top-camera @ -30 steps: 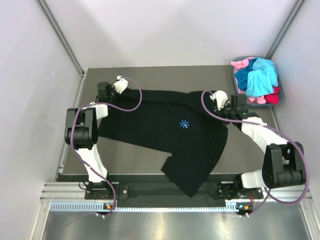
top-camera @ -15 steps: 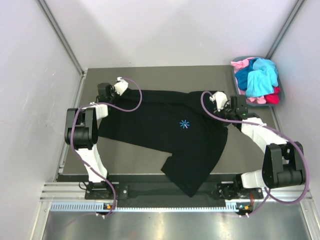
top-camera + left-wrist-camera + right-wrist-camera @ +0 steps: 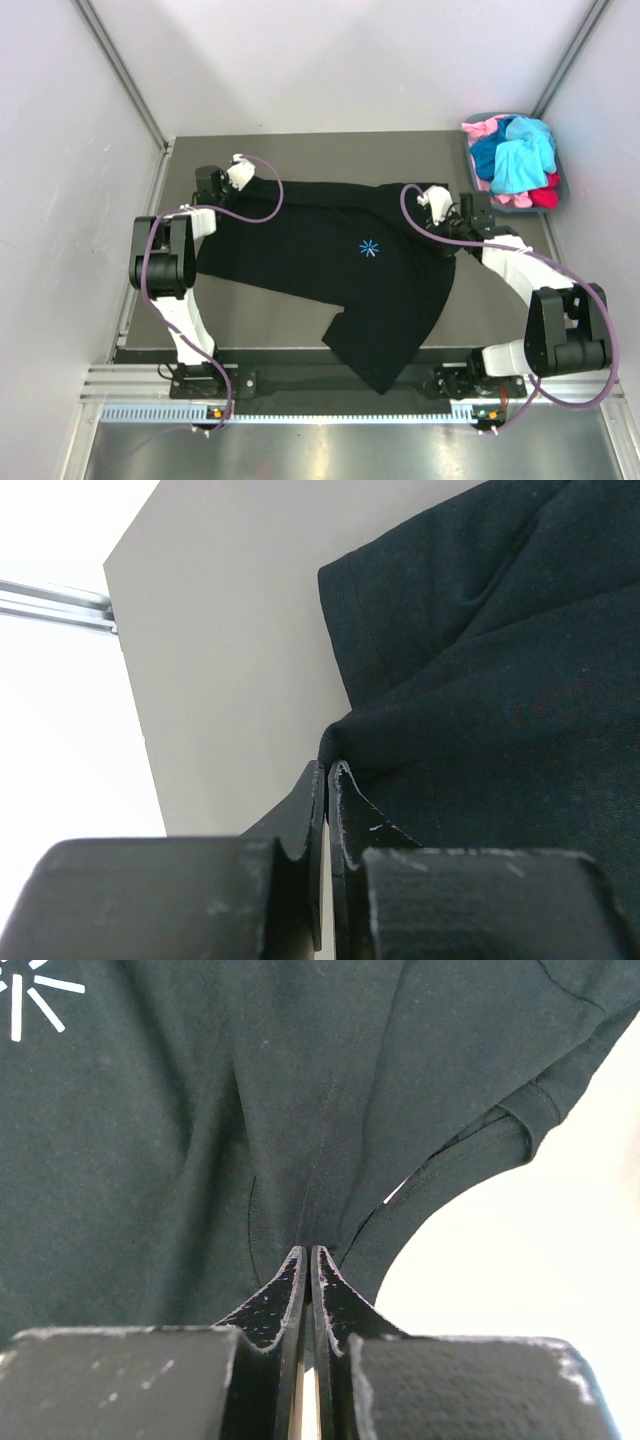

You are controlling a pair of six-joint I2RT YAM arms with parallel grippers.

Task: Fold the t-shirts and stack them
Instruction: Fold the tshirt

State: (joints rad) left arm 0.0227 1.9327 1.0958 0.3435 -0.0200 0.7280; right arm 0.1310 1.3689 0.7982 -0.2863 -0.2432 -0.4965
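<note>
Nearest me, the black t-shirt (image 3: 340, 260) spills one corner over the front edge of the table (image 3: 300, 150). The rest of it lies spread across the middle. My left gripper (image 3: 328, 770) and right gripper (image 3: 305, 1252) are both pinched tight on its edge, one at each side. I can't see how much cloth sits between the pads. Beyond, on the dull grey table's far right corner, a basket (image 3: 563, 187) holds jumbled bright t-shirts (image 3: 515, 155), their shapes unclear. Pale walls (image 3: 350, 60) enclose the table.

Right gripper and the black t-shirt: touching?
Touching. Right wrist view: the right gripper is shut on a fold of the black t-shirt, with no gap at its tips.
</note>
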